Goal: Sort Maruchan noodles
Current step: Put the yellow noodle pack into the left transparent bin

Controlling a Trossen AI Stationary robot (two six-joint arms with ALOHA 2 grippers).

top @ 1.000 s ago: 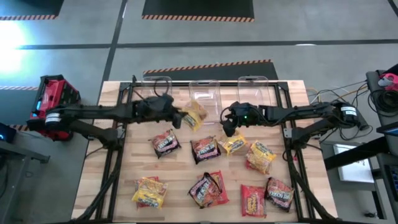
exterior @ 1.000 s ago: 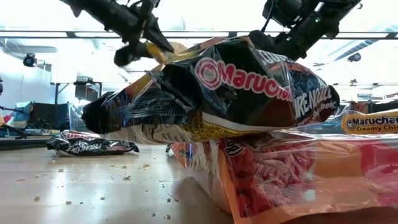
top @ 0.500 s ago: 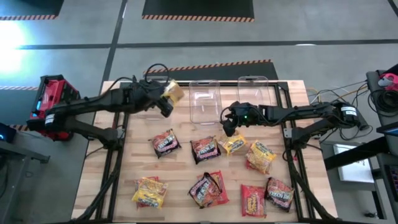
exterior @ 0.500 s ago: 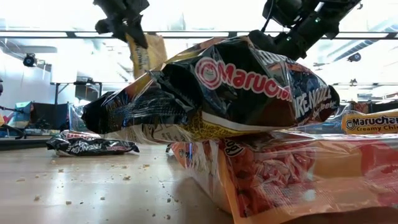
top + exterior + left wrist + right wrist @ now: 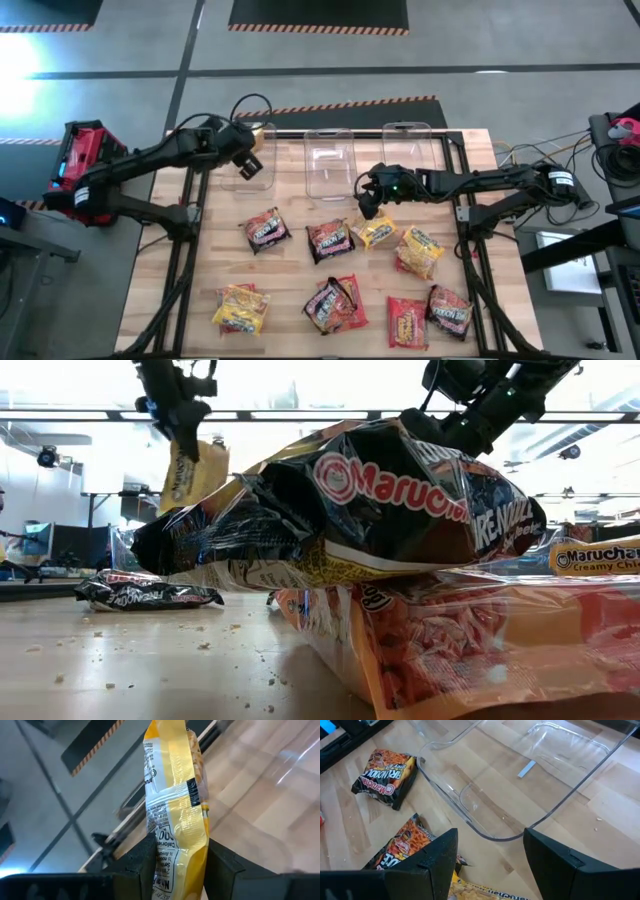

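- Mid-delivery right now: left gripper (image 5: 175,862) clamped on a yellow packet (image 5: 175,805), pinched flat between both fingers (image 5: 145,862) at one short end, the rest of the wrapper standing out past the fingertips.
- From above, left gripper (image 5: 248,160) hanging over the leftmost clear bin (image 5: 262,178), yellow packet (image 5: 190,470) dangling just under the jaws, clear of the table (image 5: 290,270).
- Looks like the drop step for the yellow sort; next move probably just a release, jaws spread wide enough to let the crinkly wrapper slip free and fall inside the bin walls.
- Right gripper (image 5: 490,857) held apart and empty, a second clear bin (image 5: 520,785) straight ahead of its fingers, another yellow packet (image 5: 376,232) just below and a dark packet (image 5: 385,775) off to one side.
- Next pick likely there: straight descent, jaws astride the packet edge.
- Remaining packets (image 5: 330,305) spread loose on the table, in front of the bins, sorting far from done.
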